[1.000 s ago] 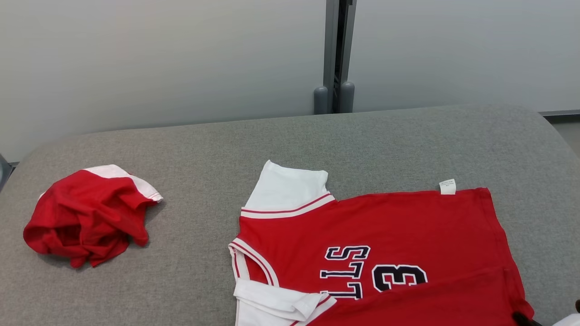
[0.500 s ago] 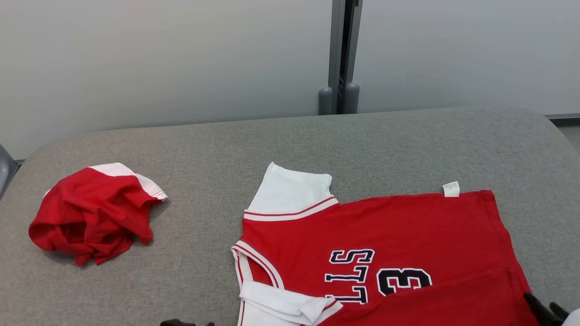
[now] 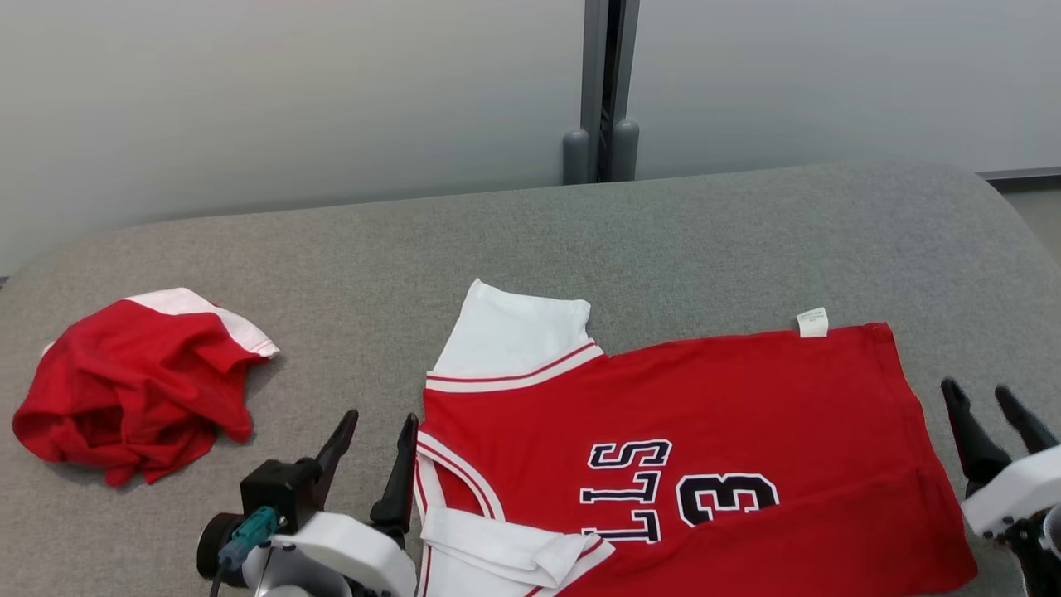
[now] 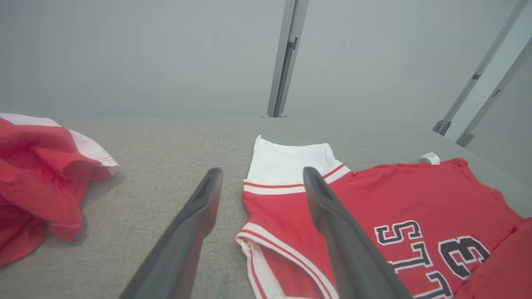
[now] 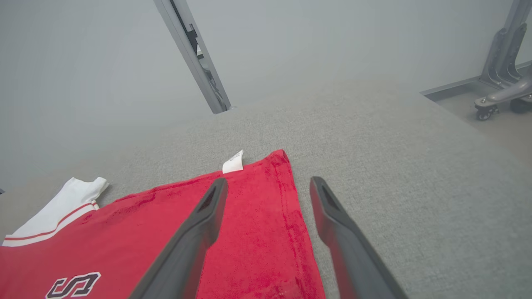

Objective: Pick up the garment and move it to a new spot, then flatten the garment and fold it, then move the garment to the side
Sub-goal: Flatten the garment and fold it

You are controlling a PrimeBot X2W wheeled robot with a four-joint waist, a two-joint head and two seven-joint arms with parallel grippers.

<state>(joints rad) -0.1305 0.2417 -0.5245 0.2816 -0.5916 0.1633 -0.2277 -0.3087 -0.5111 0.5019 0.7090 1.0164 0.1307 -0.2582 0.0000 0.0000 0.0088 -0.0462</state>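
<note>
A red, white-sleeved cloth jersey (image 3: 704, 414) lies flat at lower centre on a grey fabric table (image 3: 663, 232); the left gripper (image 3: 380, 416), lower left, and right gripper (image 3: 974, 387), lower right, gape wide, holding nothing.

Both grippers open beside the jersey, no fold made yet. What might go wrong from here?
1. The near sleeve lies doubled over; folding the jersey now would likely trap that crease.
2. The crumpled garment sits at the left; moving the jersey that way might hit it.
3. The left gripper hangs at the neck trim and may snag it.
</note>
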